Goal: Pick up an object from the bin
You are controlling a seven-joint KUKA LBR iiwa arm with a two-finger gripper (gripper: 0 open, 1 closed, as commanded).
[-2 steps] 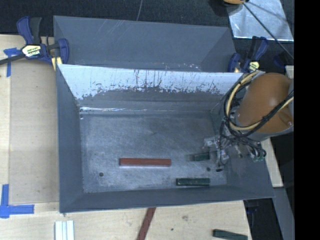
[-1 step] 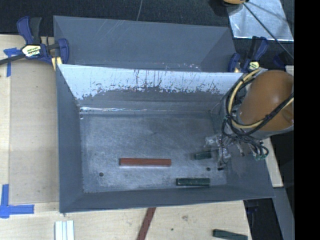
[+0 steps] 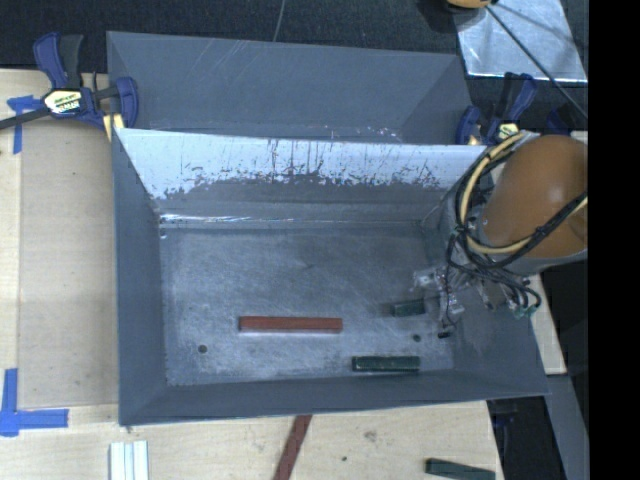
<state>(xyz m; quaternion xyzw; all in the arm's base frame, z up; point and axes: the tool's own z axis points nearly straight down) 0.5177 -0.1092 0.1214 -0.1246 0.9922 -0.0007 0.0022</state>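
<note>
Gripper [image 3: 445, 306], open or closed I can't tell, sits low beside a small dark flat block [image 3: 407, 309] by the right wall of the grey metal bin [image 3: 140, 268]; may knock the block aside.

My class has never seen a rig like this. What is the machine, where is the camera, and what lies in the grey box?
The orange-covered shape with cables is a robot arm, reaching in from the right. One camera looks down from above, slightly sideways, on a grey metal bin. The arm's gripper sits low at the bin's right. On the floor lie a reddish-brown flat bar near the middle, a dark green bar by the near wall, and a small dark piece just left of the gripper. Whether that piece is gripped cannot be told.
</note>
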